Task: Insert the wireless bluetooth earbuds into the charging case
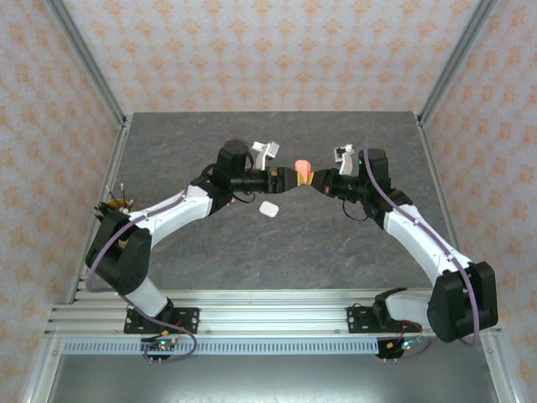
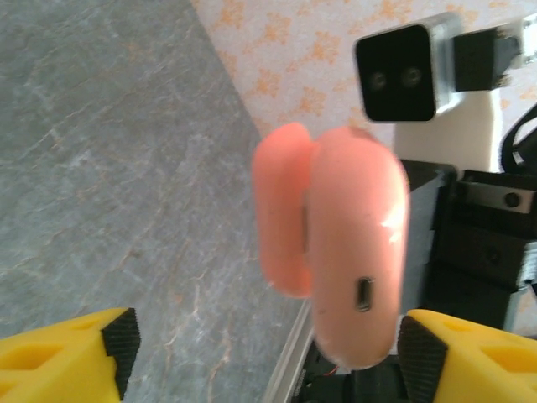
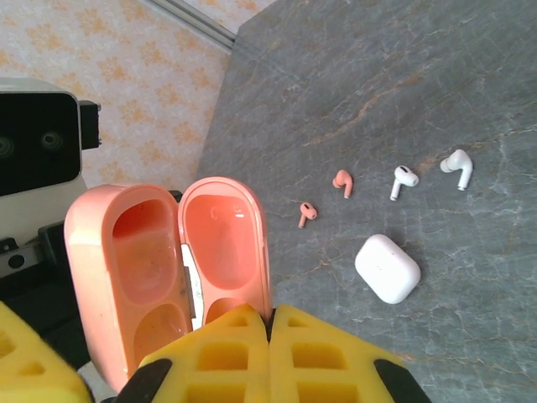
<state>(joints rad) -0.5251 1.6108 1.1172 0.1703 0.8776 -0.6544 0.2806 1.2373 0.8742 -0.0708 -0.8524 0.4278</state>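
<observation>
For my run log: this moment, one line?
open coral pebble-shaped case: midair; right gripper: shut on it; left gripper: open; four stemmed earbuds: on grey table

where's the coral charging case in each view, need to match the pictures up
top external: the coral charging case is just above the picture's centre, up off the table.
left wrist: right of centre, its charging port facing the camera.
right wrist: lower left, lid open, nothing inside.
shared landmark: the grey stone table.
</observation>
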